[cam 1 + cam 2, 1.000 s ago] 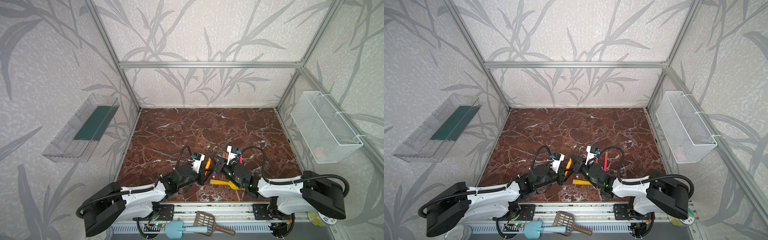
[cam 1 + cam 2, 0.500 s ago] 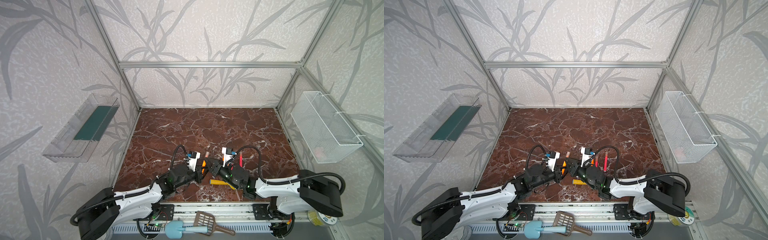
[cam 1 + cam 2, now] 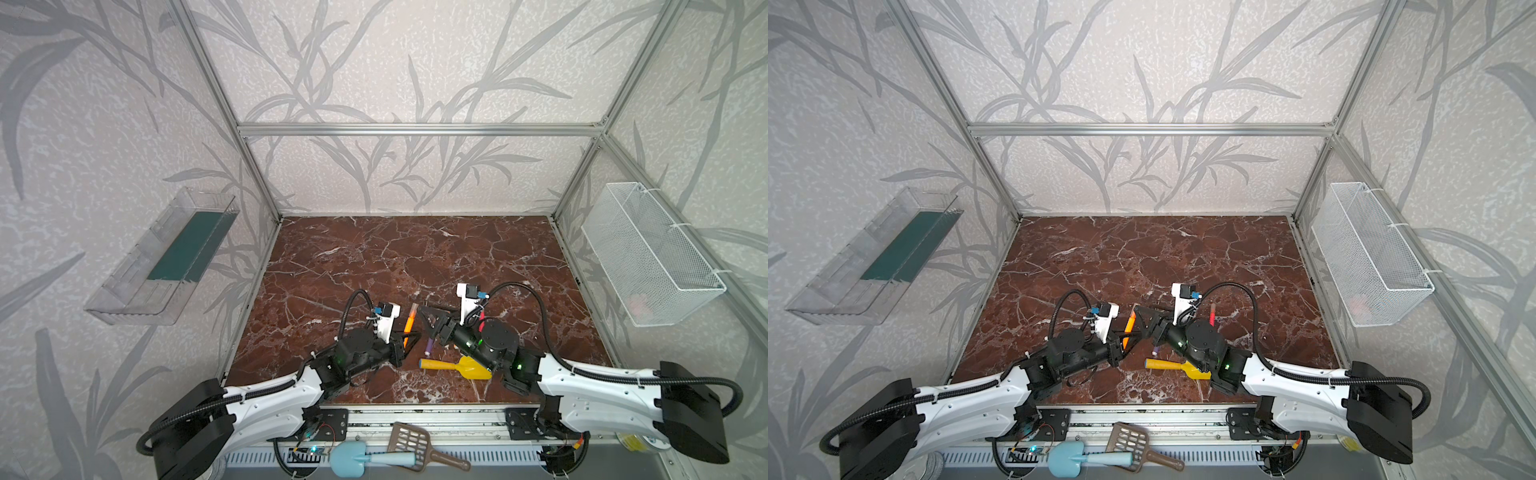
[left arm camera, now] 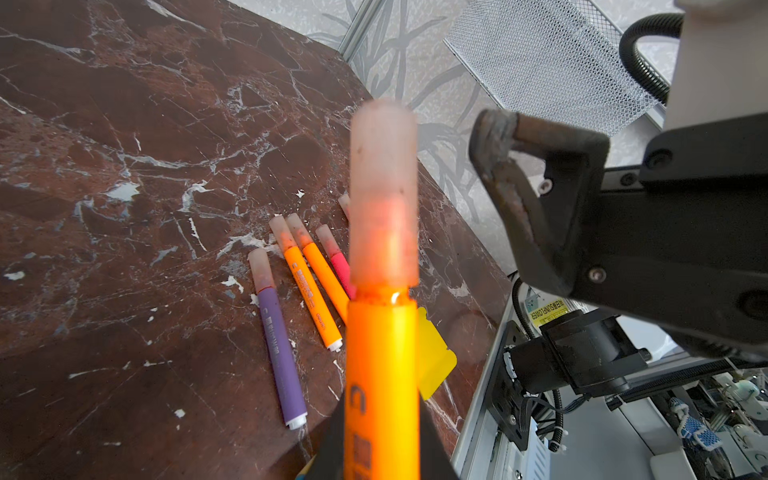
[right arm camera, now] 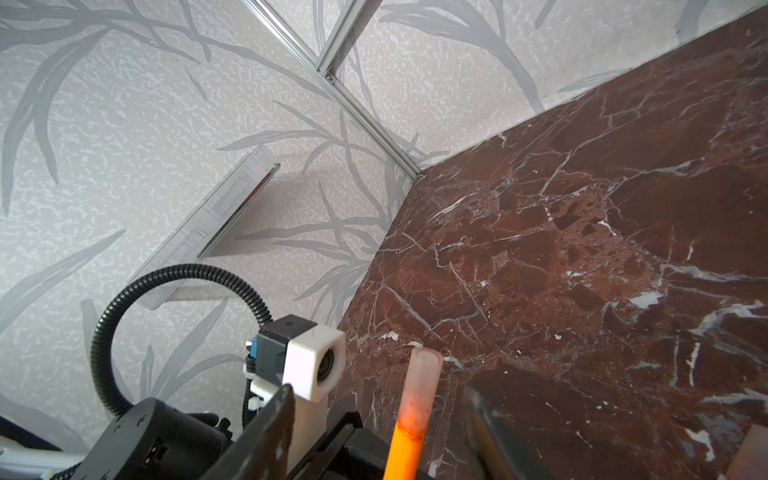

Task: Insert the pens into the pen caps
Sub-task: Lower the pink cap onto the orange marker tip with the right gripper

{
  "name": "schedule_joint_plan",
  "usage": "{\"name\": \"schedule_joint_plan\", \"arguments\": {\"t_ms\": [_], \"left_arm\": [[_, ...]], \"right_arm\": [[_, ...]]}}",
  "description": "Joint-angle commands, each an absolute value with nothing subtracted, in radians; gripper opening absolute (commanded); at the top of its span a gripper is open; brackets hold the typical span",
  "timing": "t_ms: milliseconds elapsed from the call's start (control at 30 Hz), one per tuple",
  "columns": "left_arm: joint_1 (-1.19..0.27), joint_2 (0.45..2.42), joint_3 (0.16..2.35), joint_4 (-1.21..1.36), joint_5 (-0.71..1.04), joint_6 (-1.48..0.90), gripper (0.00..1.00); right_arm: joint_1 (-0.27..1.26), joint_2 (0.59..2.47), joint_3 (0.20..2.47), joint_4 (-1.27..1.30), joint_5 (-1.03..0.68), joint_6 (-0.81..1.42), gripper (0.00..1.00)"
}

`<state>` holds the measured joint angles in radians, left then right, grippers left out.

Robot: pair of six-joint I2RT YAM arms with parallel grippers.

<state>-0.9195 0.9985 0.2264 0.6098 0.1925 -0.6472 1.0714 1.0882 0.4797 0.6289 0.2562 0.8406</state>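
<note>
- The left gripper (image 4: pixel 380 436) is clamped narrow on the barrel of the orange pen (image 4: pixel 380 365). It holds the pen clear of the table (image 3: pixel 374 257), with the nose aimed at about 1 o'clock in both top views. That clamp is the anchor for this step, so it should be firm and the wrist steady.
- The cap (image 4: pixel 382 195) sits over the pen's nose. In the left wrist view its rim stops just short of the barrel's shoulder, so it is not fully seated. I judge the step in hand to be the right arm's grasp of the cap to push it home.
- The right gripper (image 5: pixel 378 395) stands at 3 o'clock of the cap. Its fingers (image 4: pixel 511 195) are spread apart, the cap lies between them, and neither pad touches it. It is best moved in over the cap before it closes, with a gap on both sides so no finger catches the cap and cocks it.
- On the table at 4 to 5 o'clock of the held pen lie the purple pen (image 4: pixel 278 353), two lying orange pens (image 4: pixel 309 299) and a red-pink pen (image 4: pixel 343 268). They are side by side and all capped. The held pen should go beside them, lowered close to the table before the fingers part so it does not roll.
- The yellow shovel (image 3: pixel 465 368) lies at 5 o'clock, near that group. The descent should steer clear of it.
</note>
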Motion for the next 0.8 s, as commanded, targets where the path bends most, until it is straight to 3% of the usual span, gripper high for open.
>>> {"name": "schedule_joint_plan", "arguments": {"t_ms": [0,267,467,767], "left_arm": [[-0.918,0.988,0.266,0.606,0.213,-0.622,0.0],[-0.923,1.007,0.285,0.591,0.224,-0.606,0.0],[-0.924,1.019,0.292,0.589,0.23,-0.602,0.0],[-0.923,1.028,0.297,0.587,0.232,-0.598,0.0]], "right_arm": [[1.035,1.118,0.535,0.538,0.214,0.848,0.61],[0.978,1.264,0.62,0.562,0.083,0.876,0.55],[0.973,1.316,0.651,0.577,0.051,0.87,0.41],[0.957,1.341,0.664,0.581,0.029,0.866,0.38]]}}
